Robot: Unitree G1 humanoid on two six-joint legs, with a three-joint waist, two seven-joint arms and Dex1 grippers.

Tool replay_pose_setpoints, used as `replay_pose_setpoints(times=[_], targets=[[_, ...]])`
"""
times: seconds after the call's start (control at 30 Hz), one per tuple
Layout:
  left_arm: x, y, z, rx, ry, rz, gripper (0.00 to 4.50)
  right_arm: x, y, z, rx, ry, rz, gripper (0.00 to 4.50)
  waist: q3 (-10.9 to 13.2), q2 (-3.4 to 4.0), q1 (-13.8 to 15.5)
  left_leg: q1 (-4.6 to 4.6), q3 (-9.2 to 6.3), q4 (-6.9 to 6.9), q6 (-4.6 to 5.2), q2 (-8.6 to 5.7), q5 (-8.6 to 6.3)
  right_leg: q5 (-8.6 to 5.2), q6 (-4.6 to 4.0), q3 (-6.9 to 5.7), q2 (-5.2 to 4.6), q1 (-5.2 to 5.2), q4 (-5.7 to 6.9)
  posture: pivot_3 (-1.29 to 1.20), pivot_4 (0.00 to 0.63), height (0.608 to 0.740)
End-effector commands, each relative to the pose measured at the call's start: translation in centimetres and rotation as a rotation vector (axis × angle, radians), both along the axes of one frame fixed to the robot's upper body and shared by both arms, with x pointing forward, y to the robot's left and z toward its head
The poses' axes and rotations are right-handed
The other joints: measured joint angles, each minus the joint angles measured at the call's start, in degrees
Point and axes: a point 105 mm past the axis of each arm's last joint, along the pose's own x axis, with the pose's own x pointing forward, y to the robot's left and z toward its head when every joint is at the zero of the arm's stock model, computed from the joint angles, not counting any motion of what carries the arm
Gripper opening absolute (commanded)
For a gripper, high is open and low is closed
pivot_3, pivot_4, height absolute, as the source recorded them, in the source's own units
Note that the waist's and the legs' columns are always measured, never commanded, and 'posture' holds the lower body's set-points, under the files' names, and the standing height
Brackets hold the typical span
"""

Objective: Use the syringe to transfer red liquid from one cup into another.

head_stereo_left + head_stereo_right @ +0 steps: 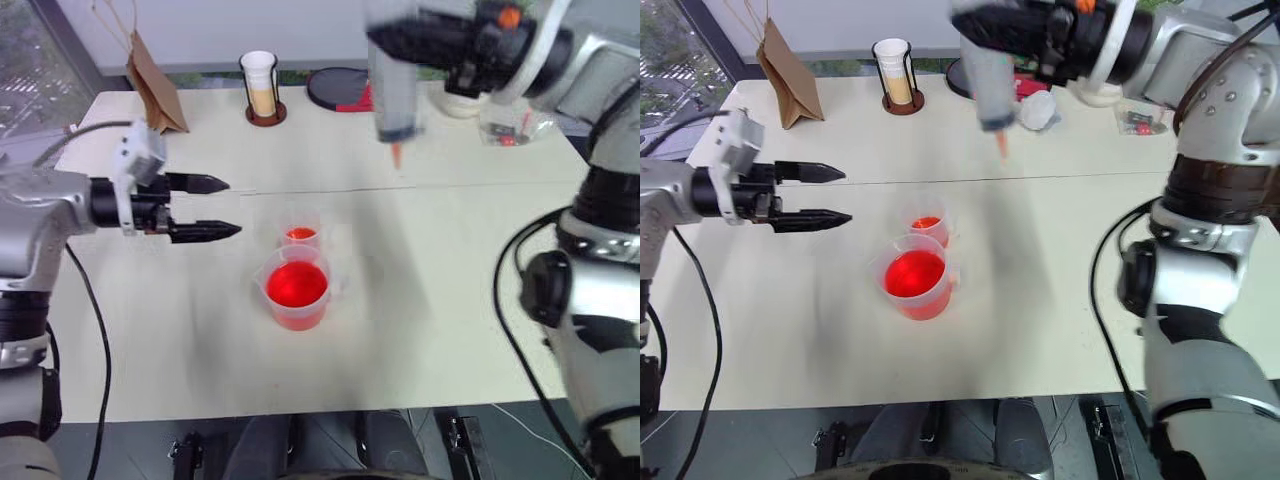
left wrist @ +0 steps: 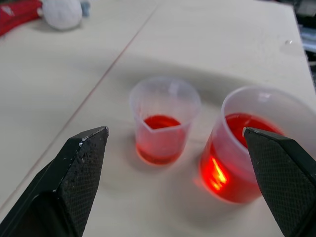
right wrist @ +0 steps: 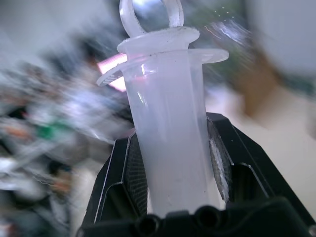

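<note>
My right gripper (image 1: 400, 42) is shut on the syringe (image 1: 393, 95), a big clear barrel held high over the table's far side with its orange tip (image 1: 397, 155) pointing down. In the right wrist view the syringe (image 3: 168, 133) stands between the black fingers (image 3: 133, 177). The wide cup (image 1: 298, 318) stands mid-table, about half full of red liquid (image 1: 296, 285). The small narrow cup (image 1: 301, 243) sits right behind it, almost touching, with a little red liquid in the bottom. My left gripper (image 1: 232, 207) hovers open to the left of both cups, holding nothing.
At the table's far side stand a brown paper bag (image 1: 155, 85), a white paper cup in a dark holder (image 1: 260, 88), a black and red table-tennis paddle and a clear container (image 1: 510, 125). A seam runs across the tabletop (image 1: 450, 300).
</note>
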Motion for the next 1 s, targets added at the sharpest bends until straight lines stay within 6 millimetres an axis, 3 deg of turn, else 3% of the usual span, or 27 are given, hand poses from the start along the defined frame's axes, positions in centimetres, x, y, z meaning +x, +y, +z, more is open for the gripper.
replay_pose_setpoints(times=[0.03, 0.27, 0.57, 0.77, 1.0], targets=[[-1.1, 0.8, 1.8, 0.05, -0.054, -0.006, 4.5, -1.8, 1.3, -2.0, 0.059, -0.017, 0.053, 1.39, 0.0, -0.02, 0.0, 0.0, 0.02, 0.06, 0.0, -0.04, 0.0, 0.0, 0.0, 0.04, -0.02, 0.02, 0.01, 0.0, 0.15, 0.739], [-1.1, 1.4, 1.2, 0.13, -0.05, 0.023, 4.5, -3.1, 6.3, -9.1, 0.06, -0.016, 0.109, 1.39, 0.0, -0.01, 0.1, 0.02, 0.0, 0.02, -0.02, -0.08, 0.03, 0.0, 0.0, 0.18, 0.05, -0.08, 0.15, 0.0, 0.15, 0.739], [-2.5, 0.8, 3.2, 0.052, -0.074, 0.023, 4.5, -1.1, 7.2, -13.9, 0.021, -0.07, -0.017, 1.39, 0.0, -0.01, -0.3, 0.03, -0.01, 0.03, -0.08, -0.04, 0.06, 0.0, 0.0, 0.18, 0.13, -0.12, 0.27, 0.0, 0.15, 0.739], [-2.7, 0.8, 4.4, 0.035, -0.111, 0.051, 4.5, -0.9, 7.4, -15.9, -0.001, -0.075, -0.042, 1.39, 0.0, -0.01, -0.3, 0.06, -0.01, 0.02, -0.11, -0.02, 0.08, 0.0, 0.0, 0.19, 0.15, -0.12, 0.27, 0.0, 0.15, 0.739], [-0.6, -1.5, 6.0, -0.031, -0.221, 0.03, 4.5, -2.0, 7.9, -17.0, -0.011, -0.055, -0.012, 1.39, 0.0, -0.02, 0.1, 0.1, -0.06, 0.05, -0.15, -0.04, 0.1, 0.0, 0.0, 0.17, 0.17, -0.02, 0.26, 0.0, 0.15, 0.739]])
